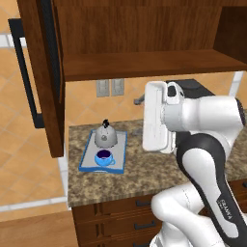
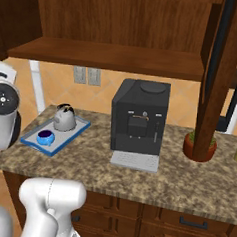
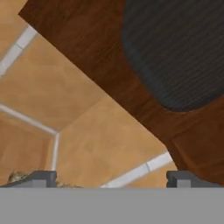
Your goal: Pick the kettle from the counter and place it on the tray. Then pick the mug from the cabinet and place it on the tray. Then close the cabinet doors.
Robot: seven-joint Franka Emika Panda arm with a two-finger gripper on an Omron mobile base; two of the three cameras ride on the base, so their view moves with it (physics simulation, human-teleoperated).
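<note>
With kettle (image 1: 104,135) and mug (image 1: 104,157) resting on tray (image 1: 87,154) at centre left — gripper (image 3: 111,179) spread wide, gripping nothing, bottom edge.

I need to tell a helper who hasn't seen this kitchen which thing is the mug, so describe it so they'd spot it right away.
Find the granite counter and the blue-rimmed tray at its left end. The mug sits on the tray's near half, in front of the silver kettle. It is the only bright blue round cup, dark inside.

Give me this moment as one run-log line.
kettle: on tray | mug: on tray | cabinet doors: open | gripper: open, empty
</note>
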